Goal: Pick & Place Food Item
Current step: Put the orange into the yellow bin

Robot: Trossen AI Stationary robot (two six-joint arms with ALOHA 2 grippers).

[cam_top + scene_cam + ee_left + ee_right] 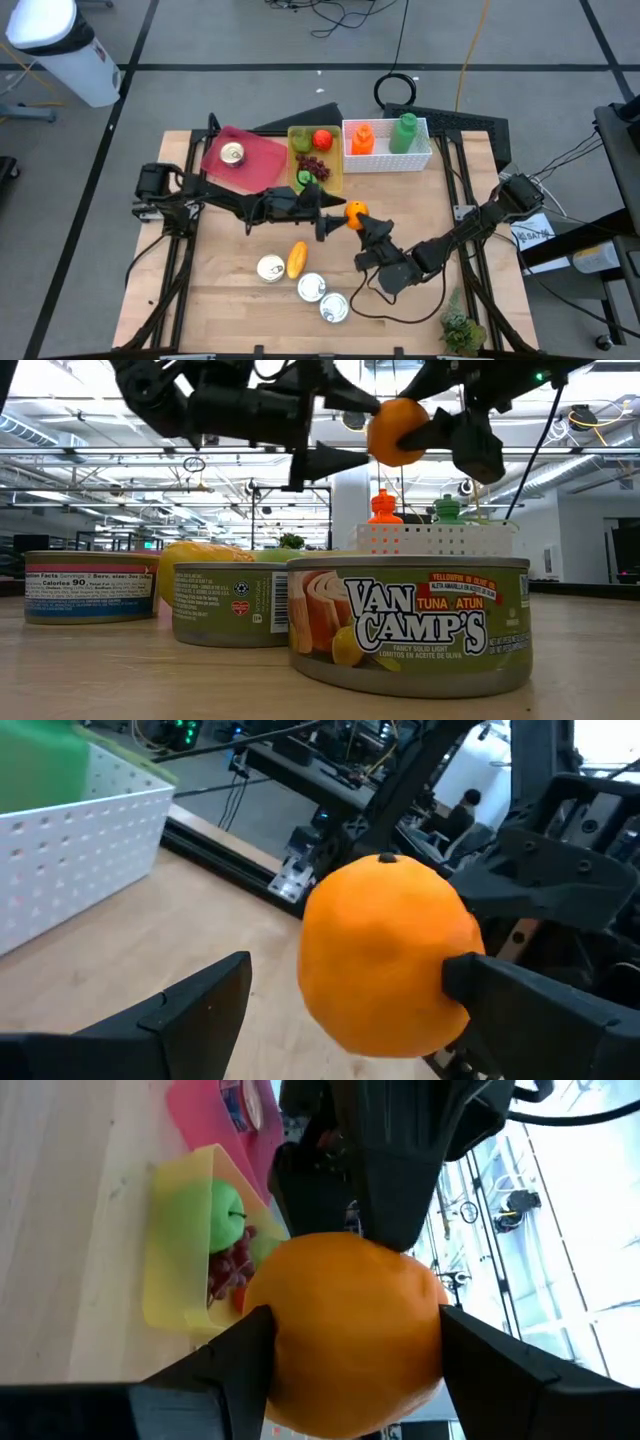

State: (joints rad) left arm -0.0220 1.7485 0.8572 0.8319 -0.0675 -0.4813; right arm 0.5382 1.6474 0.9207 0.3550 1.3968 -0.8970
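An orange [355, 211] is up in the air above the middle of the table, well above the table in the low view [397, 430]. My right gripper [366, 224] comes from the table's right and is shut on it. My left gripper [327, 216] reaches in from the left and is open. In the left wrist view its two fingers stand on either side of the orange [385, 955]: one finger [200, 1005] is clearly apart from it, the other [510, 1005] lies close against its side. My right gripper pinches the orange between its two fingers [245, 1355], which sit on opposite sides of the fruit [345, 1330]. It comes roughly level from the table's right. The orange is lifted clear. My left gripper: one finger lies against the orange's side [445, 975]; I cannot tell whether it touches.
Three cans [311, 287] and a yellow fruit [297, 259] lie on the near part of the table. Farther back are a pink plate [262, 163] with a can, a yellow tray [334, 182] with fruit, and a white basket [386, 160] with two bottles. A plant [460, 328] stands at the near right.
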